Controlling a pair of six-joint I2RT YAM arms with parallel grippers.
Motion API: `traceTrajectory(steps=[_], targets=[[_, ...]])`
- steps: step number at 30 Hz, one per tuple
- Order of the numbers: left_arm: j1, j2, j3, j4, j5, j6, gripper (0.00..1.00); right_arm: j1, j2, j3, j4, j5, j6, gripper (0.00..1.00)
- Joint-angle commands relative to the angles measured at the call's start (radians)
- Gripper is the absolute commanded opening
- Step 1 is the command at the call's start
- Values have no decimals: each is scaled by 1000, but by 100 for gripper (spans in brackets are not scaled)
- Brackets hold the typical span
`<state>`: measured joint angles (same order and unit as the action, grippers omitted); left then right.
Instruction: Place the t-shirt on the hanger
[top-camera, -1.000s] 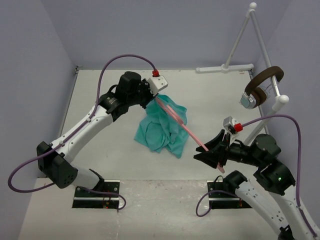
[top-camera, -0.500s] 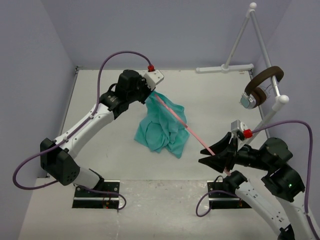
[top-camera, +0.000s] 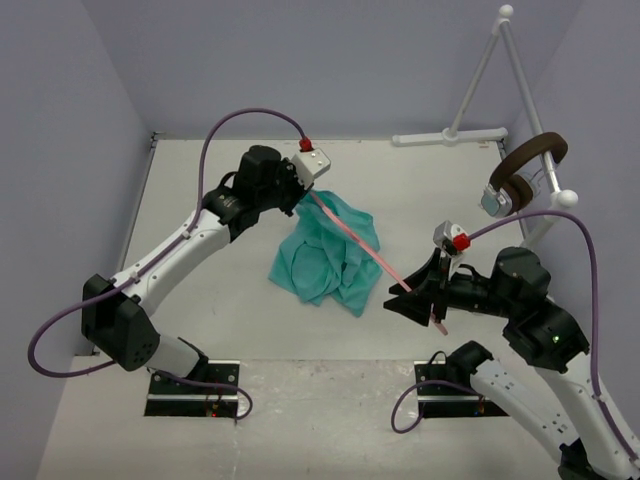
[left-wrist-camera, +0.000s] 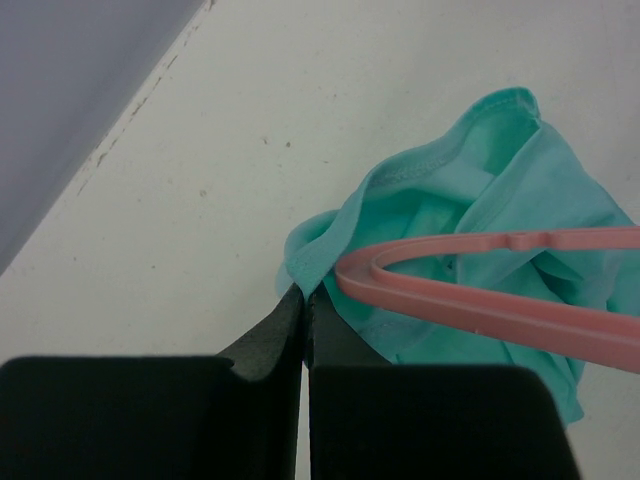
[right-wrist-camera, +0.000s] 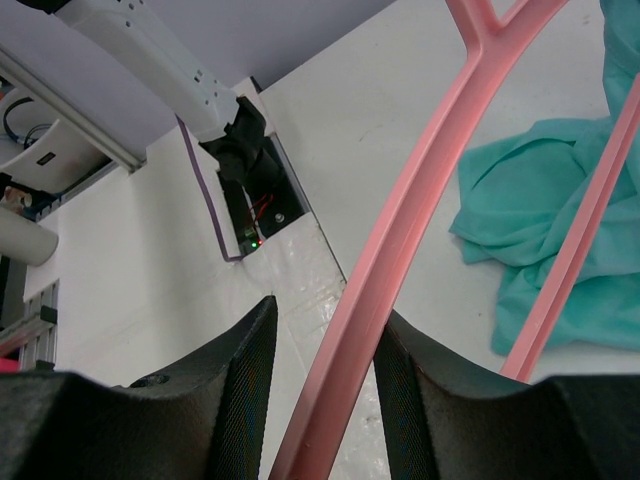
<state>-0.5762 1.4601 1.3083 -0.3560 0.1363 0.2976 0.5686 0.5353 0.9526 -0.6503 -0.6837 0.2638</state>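
Observation:
The teal-green t-shirt (top-camera: 325, 258) lies crumpled on the table's middle, its far edge lifted. My left gripper (top-camera: 301, 200) is shut on that edge, which the left wrist view (left-wrist-camera: 304, 293) shows pinched at the fingertips. The pink hanger (top-camera: 360, 245) slants in the air from the left gripper across the t-shirt to my right gripper (top-camera: 415, 285). In the right wrist view the hanger's bar (right-wrist-camera: 420, 180) runs between the right gripper's fingers (right-wrist-camera: 325, 310), which hold it, with the t-shirt (right-wrist-camera: 530, 190) beyond. One hanger end (left-wrist-camera: 470, 310) hovers over the t-shirt's folds (left-wrist-camera: 470, 190).
A white tubular rack (top-camera: 480, 90) stands at the back right with brown headphones (top-camera: 525, 165) hung on it. Purple-grey walls close in the table on the left, back and right. The arms' base plates (top-camera: 195, 390) sit at the near edge.
My right gripper swung right and toward the near edge, then back left and up, carrying the hanger's near end. My left gripper shifted slightly and stays shut on the t-shirt.

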Motion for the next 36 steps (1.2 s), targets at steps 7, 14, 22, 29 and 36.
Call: traceTrajectory(steps=[7,14,22,29,36], targets=[[3,-96,56,4,290,-29,0,-3,110,27,102,54,-50,0],[3,-145,140,-101,335,45,0,-48,265,60,263,-270,-89,0],[4,-190,172,-226,-106,58,0,-215,242,-154,665,-573,151,0],[3,-277,178,-276,179,113,0,-268,307,-194,754,-667,182,0],[3,-245,195,-246,380,121,0,-280,290,-172,697,-351,196,0]])
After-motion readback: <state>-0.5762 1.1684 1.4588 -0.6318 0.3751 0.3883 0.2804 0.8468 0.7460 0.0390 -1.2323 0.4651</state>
